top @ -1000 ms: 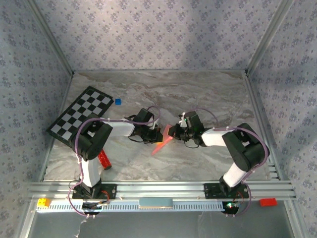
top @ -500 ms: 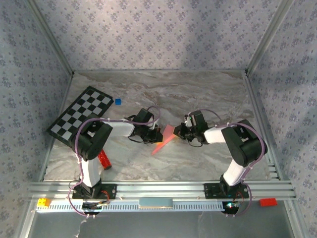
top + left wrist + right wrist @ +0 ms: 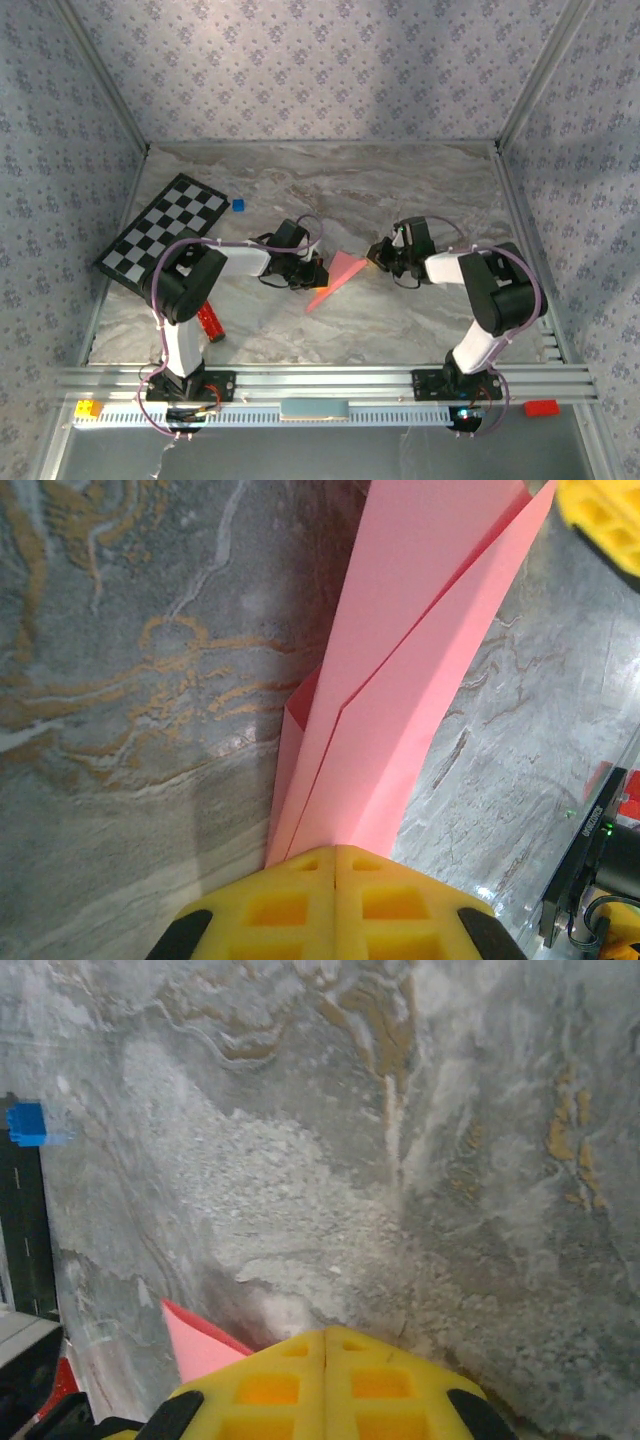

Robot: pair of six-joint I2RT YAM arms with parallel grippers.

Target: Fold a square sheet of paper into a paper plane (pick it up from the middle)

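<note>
The square sheet of paper stands folded into a narrow pink paper plane [image 3: 338,273] on the marble table, mid-centre. My left gripper [image 3: 317,272] is shut on its narrow end; in the left wrist view the paper plane [image 3: 410,670] fans out from between the closed yellow fingertips [image 3: 300,865], showing a centre crease and layered flaps. My right gripper [image 3: 379,253] is shut with nothing in it, a short gap right of the plane's wide end. The right wrist view has that gripper [image 3: 325,1332] over bare marble, and a corner of the paper plane [image 3: 200,1345] lies at its lower left.
A black-and-white checkerboard [image 3: 165,235] lies at the back left with a small blue cube [image 3: 238,205] beside it. A red glittery bar [image 3: 210,322] rests near the left arm's base. Metal rails run along the front edge, patterned walls on three sides.
My right gripper has drawn back to the right, away from the plane's wide end that it was touching. The left gripper and the paper have stayed put.
</note>
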